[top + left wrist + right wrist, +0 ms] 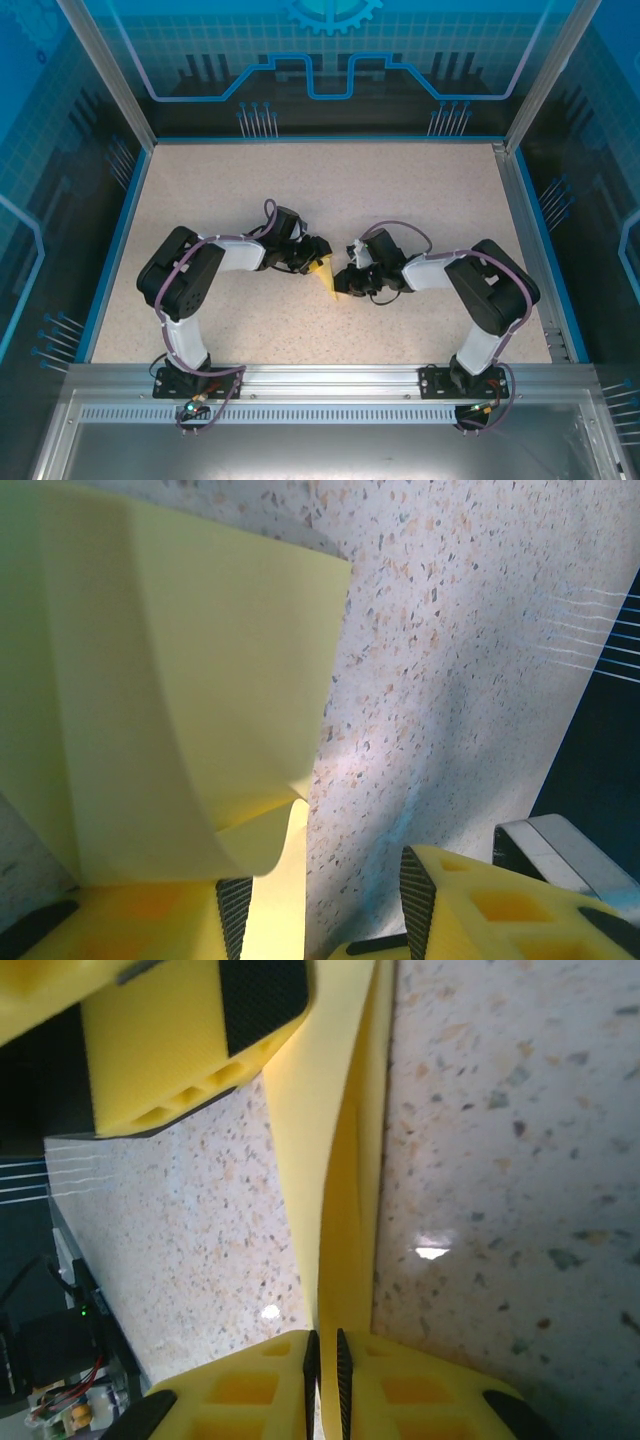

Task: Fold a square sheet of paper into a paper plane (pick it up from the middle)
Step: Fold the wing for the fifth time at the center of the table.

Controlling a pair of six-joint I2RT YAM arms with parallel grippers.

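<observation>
- My left arm (190, 275) stands at the near edge of the table (420, 190), elbow raised and out to the left, forearm angled in toward the table's middle.
- My right arm (490, 290) mirrors it, with the elbow raised and out to the right and the forearm angled in toward the same spot.
- The plane (326, 277) is close to the table's middle, a narrow yellow wedge with its point toward the near edge, between my two grippers.
- My left gripper (312, 260) meets the plane from the left with its jaws apart. The left wrist view shows a wide gap. A strip of the paper runs through it against one pad (233, 920), while the other pad (416, 900) is clear of it. A loose flap curls up beyond the fingers.
- My right gripper (348, 283) meets the plane from the right. In the right wrist view its pads (312, 1380) are drawn almost together, with the plane's thin edge between them, not yet pinched.
</observation>
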